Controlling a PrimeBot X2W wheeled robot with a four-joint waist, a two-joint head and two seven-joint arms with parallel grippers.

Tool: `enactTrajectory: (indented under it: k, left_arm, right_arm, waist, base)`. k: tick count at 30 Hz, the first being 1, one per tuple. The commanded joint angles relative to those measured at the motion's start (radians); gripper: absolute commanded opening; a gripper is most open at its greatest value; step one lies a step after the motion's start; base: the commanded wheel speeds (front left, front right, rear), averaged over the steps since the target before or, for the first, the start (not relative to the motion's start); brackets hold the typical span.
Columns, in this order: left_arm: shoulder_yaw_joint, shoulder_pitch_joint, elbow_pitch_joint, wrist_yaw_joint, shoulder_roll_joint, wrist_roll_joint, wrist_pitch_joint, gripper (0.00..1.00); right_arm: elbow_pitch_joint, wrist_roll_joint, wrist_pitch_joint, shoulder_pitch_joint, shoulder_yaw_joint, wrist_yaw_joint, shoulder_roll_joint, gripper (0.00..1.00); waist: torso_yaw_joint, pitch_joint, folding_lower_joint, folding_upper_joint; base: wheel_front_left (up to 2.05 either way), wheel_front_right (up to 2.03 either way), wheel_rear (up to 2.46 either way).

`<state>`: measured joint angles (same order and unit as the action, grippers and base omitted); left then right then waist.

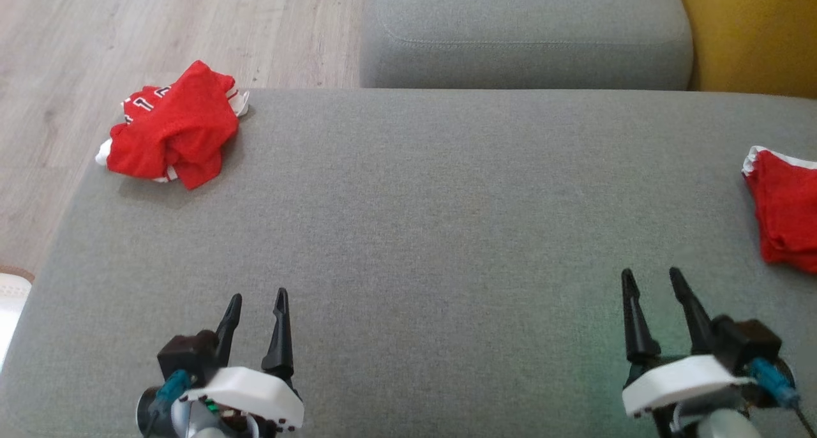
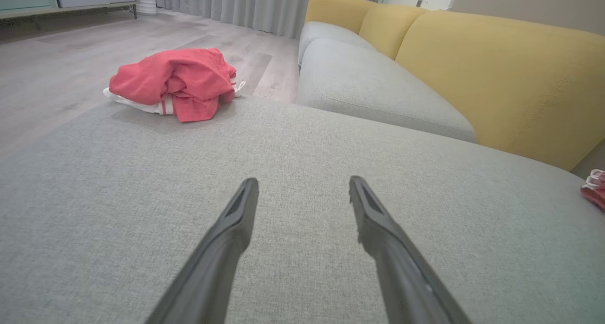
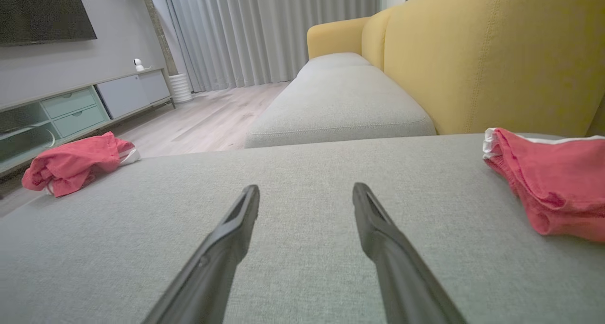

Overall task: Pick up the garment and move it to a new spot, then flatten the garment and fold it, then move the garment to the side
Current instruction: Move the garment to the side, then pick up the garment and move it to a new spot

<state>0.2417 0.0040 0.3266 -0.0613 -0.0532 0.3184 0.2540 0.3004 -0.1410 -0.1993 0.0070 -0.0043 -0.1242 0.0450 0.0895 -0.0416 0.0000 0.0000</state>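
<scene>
A crumpled red garment point(image 1: 173, 126) with white trim lies at the far left corner of the grey cushion point(image 1: 421, 234); the same bundle point(image 2: 175, 83) shows ahead in the left wrist view and the garment point(image 3: 71, 162) at the left in the right wrist view. My left gripper point(image 1: 258, 302) rests low at the near left, open and empty, well short of it. My right gripper point(image 1: 652, 278) stands open and empty at the near right. Both wrist views show spread fingers point(image 2: 236, 220) point(image 3: 236, 220) over bare cushion.
A second red cloth point(image 1: 786, 211) lies folded at the right edge of the cushion point(image 3: 553, 182). A grey sofa seat point(image 1: 523, 32) and yellow backrest point(image 1: 753, 36) stand beyond. Wooden floor point(image 1: 127, 36) lies to the left, past the cushion's edge.
</scene>
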Motion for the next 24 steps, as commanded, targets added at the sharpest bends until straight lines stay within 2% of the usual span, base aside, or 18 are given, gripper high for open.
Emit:
enactTrajectory:
  k: [1, 24]
  left_arm:
    - [-0.033, -0.028, -0.043, -0.002, 0.002, -0.005, 0.008, 1.00]
    - [-0.033, -0.023, -0.065, 0.001, 0.003, -0.018, 0.008, 1.00]
  right_arm:
    - [-0.046, -0.013, -0.010, -0.015, 0.032, -0.007, 0.005, 1.00]
    - [-0.093, -0.001, 0.038, 0.018, 0.034, -0.007, 0.005, 1.00]
  waist:
    - [-0.002, -0.006, 0.0000, 0.0000]
    - [-0.011, -0.009, 0.0000, 0.0000]
  base:
    - [0.00, 0.00, 0.00]
    - [0.00, 0.00, 0.00]
